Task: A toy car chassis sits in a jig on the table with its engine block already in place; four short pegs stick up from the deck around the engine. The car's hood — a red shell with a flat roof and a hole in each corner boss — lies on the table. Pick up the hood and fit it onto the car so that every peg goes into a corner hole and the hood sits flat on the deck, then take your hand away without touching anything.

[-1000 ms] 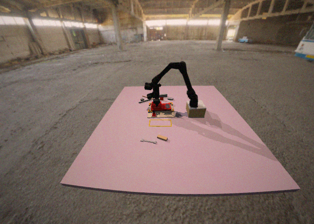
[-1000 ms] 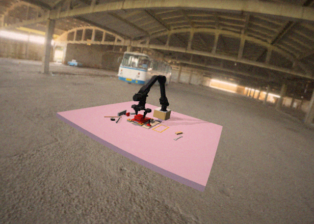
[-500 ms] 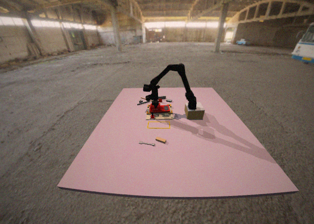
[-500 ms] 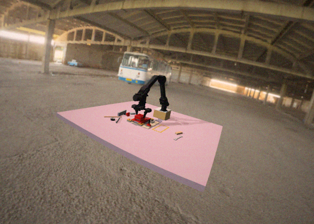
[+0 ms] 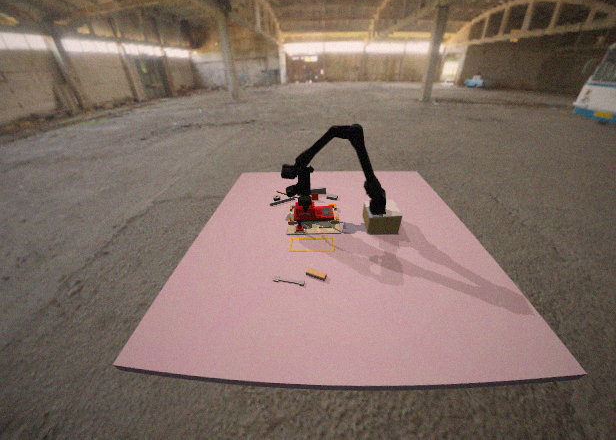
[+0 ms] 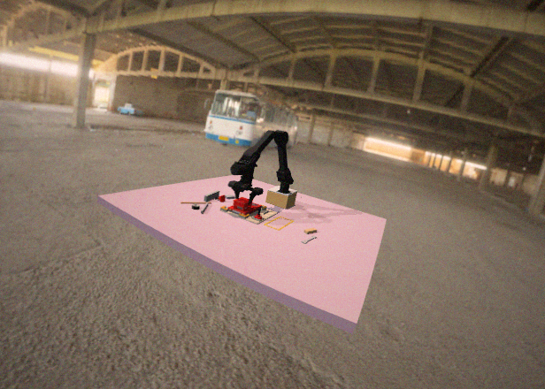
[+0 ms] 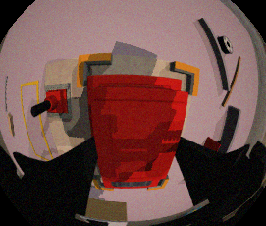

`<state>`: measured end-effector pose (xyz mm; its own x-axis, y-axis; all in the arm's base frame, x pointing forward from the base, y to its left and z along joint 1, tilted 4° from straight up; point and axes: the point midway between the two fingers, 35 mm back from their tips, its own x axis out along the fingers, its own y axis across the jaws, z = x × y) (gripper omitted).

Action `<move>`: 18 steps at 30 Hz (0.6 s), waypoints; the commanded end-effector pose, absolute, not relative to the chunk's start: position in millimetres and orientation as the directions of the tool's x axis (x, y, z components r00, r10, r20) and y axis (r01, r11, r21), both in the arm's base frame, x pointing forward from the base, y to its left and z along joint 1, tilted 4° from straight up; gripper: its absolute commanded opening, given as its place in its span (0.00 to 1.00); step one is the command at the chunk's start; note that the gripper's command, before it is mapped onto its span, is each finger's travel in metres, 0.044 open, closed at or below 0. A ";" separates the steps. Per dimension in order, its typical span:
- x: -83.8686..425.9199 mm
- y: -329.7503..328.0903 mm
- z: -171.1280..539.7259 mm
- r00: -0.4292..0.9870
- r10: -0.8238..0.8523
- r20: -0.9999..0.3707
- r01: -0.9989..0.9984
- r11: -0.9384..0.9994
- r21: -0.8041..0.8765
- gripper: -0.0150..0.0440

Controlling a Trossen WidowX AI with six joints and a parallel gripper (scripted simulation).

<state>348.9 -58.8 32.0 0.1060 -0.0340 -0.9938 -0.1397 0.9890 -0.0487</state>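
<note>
My gripper (image 5: pixel 305 207) (image 6: pixel 244 201) (image 7: pixel 136 140) points down and is shut on the red hood (image 5: pixel 302 211) (image 6: pixel 241 203) (image 7: pixel 136 118), one finger on each side of it. The hood is over the front part of the red car chassis (image 5: pixel 320 217), which sits in the jig. Orange and grey jig corners (image 7: pixel 193 74) frame the red body in the wrist view. The pegs, the corner holes and the engine block cannot be made out, and whether the hood rests flat on the deck cannot be told.
A red clamp with a black handle (image 5: pixel 300 228) (image 6: pixel 258 217) (image 7: pixel 57 101) stands beside the chassis. A grey block (image 5: pixel 318 191) (image 6: pixel 211 196) (image 7: pixel 230 129), a small red block (image 5: pixel 314 196) (image 6: pixel 222 198) and a dark bar (image 5: pixel 282 201) (image 7: pixel 213 51) lie behind. A wrench (image 5: pixel 289 281) lies in front.
</note>
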 end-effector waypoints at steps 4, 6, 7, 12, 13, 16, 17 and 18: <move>348.1 -58.8 30.4 0.107 -0.036 -0.994 -0.140 0.989 -0.051 0.25; 348.0 -58.8 30.1 0.107 -0.036 -0.994 -0.140 0.989 -0.051 0.25; 348.0 -58.8 30.1 0.107 -0.036 -0.994 -0.140 0.989 -0.051 0.25; 348.0 -58.8 30.1 0.107 -0.036 -0.994 -0.140 0.989 -0.051 0.25; 348.0 -58.8 30.1 0.107 -0.036 -0.994 -0.140 0.989 -0.051 0.25; 348.1 -58.8 29.6 0.107 -0.036 -0.994 -0.140 0.989 -0.051 0.25; 348.1 -58.8 29.3 0.107 -0.036 -0.994 -0.140 0.989 -0.051 0.25; 348.1 -58.9 29.0 0.107 -0.036 -0.994 -0.140 0.989 -0.051 0.25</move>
